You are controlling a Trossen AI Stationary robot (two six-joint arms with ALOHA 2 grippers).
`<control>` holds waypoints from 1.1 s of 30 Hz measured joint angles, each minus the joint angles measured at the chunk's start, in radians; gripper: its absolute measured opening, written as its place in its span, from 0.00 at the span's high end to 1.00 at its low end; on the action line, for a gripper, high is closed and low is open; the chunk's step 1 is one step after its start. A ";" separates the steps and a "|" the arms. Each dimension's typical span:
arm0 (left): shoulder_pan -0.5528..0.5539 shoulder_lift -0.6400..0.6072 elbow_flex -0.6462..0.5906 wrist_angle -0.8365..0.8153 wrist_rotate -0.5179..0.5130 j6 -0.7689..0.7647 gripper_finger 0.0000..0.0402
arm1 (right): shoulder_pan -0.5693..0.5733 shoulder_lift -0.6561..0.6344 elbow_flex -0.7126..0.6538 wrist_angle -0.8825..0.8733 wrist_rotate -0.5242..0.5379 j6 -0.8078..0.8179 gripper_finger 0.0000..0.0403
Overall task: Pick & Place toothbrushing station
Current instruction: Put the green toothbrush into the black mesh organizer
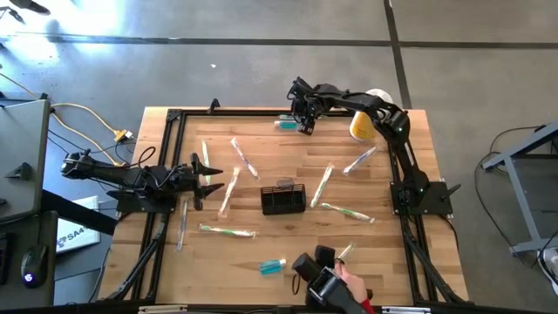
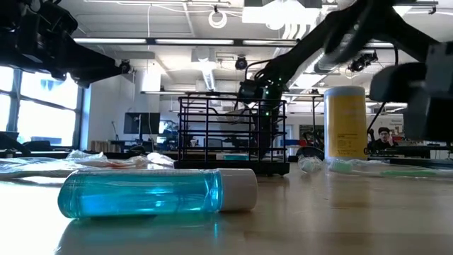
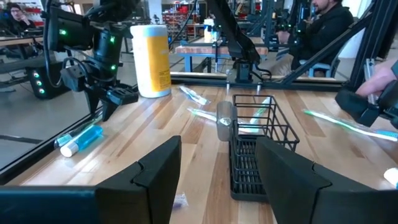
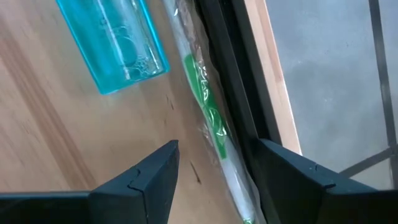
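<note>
While yellow cylinder [image 3: 152,59] label unreadable (blurred), caddy [image 1: 283,199] unlabelled.

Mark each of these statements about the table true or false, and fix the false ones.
1. The caddy sits near the table's middle. True.
2. The right gripper holds a toothbrush. False: it hangs open and empty over the far edge, by a blue bottle.
3. The yellow cylinder stands upright. True.
4. The left gripper is shut on the caddy. False: it is open, apart from the caddy, at the table's left side.
5. A second blue bottle lies near the front edge. True.
</note>
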 joint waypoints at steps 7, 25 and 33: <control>0.000 0.000 0.000 0.000 -0.002 0.000 0.49 | -0.020 0.009 0.002 -0.072 -0.076 0.022 0.47; 0.000 0.001 0.000 0.000 -0.002 -0.015 0.49 | 0.007 0.015 -0.003 -0.211 -0.136 0.084 0.47; 0.000 0.005 0.000 0.000 -0.002 -0.037 0.49 | 0.014 0.009 -0.005 -0.195 -0.030 0.107 0.47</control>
